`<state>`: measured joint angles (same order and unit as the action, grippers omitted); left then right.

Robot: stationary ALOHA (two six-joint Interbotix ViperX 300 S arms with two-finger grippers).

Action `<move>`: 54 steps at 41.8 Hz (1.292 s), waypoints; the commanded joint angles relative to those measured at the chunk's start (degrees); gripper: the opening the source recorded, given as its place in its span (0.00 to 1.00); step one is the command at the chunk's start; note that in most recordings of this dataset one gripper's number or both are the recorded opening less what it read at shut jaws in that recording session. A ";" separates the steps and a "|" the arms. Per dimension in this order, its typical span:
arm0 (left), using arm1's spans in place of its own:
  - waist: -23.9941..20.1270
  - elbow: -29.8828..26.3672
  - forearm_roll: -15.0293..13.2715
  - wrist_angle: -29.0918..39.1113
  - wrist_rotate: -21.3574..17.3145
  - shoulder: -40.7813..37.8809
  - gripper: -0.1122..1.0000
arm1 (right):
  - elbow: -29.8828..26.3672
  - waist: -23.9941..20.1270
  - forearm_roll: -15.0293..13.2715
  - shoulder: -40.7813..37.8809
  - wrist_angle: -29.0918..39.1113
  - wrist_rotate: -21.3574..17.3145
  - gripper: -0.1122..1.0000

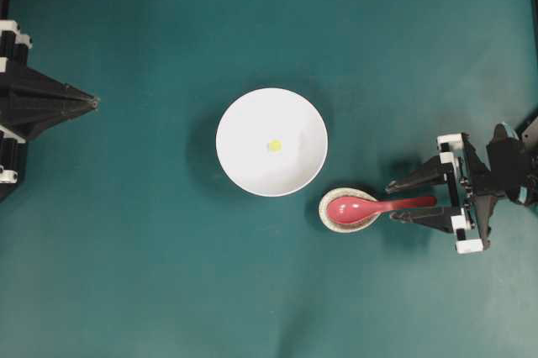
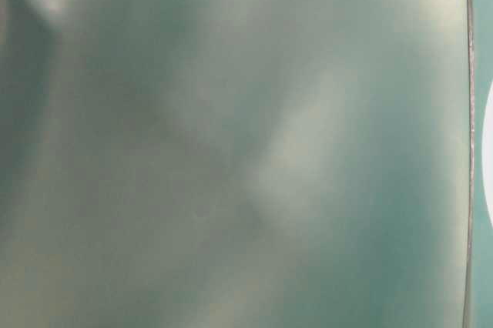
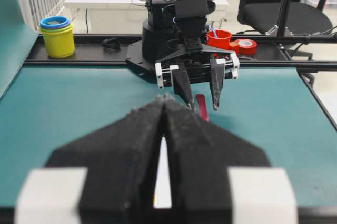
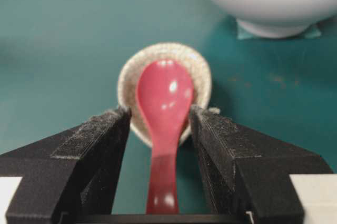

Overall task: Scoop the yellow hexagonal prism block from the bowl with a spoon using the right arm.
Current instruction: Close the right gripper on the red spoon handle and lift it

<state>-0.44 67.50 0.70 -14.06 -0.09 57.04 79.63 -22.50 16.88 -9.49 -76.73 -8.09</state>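
Note:
The white bowl (image 1: 244, 169) sits mid-table with the tiny yellow block (image 1: 274, 145) inside it. The pinkish-red spoon (image 1: 361, 206) lies with its scoop in the speckled spoon rest (image 1: 329, 217), right of the bowl, handle pointing right. My right gripper (image 1: 392, 202) is open, with one jaw on each side of the handle and not closed on it. The right wrist view shows the spoon (image 4: 163, 98) between the open gripper's (image 4: 159, 111) jaws, the rest (image 4: 126, 77) and the bowl (image 4: 274, 8) beyond. My left gripper (image 1: 94, 102) is shut and empty at the far left.
In the left wrist view the shut left gripper (image 3: 164, 99) faces the right arm's base (image 3: 179, 19). Beyond the table's black rail stand a yellow cup (image 3: 58, 37) and red tape rolls (image 3: 229, 41). The table-level view is a blurred teal surface.

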 commanded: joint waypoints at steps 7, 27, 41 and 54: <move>-0.09 -0.97 0.09 -0.26 0.00 -0.53 0.10 | -0.26 -1.14 1.23 -0.26 0.26 0.09 0.60; 0.00 -0.79 0.09 -0.26 0.09 -0.53 0.10 | -1.41 -1.14 2.46 -2.29 3.60 1.58 0.60; -0.09 -0.70 0.09 -0.26 0.09 -0.53 0.10 | -1.58 -1.14 2.55 -2.29 5.01 1.85 0.59; 0.00 -0.62 0.09 -0.18 0.09 -0.53 0.10 | -1.85 -1.14 2.55 -2.29 5.01 2.64 0.47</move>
<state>-0.44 67.50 0.70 -14.06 -0.09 57.04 78.13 -23.47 19.25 -12.39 -71.46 -5.54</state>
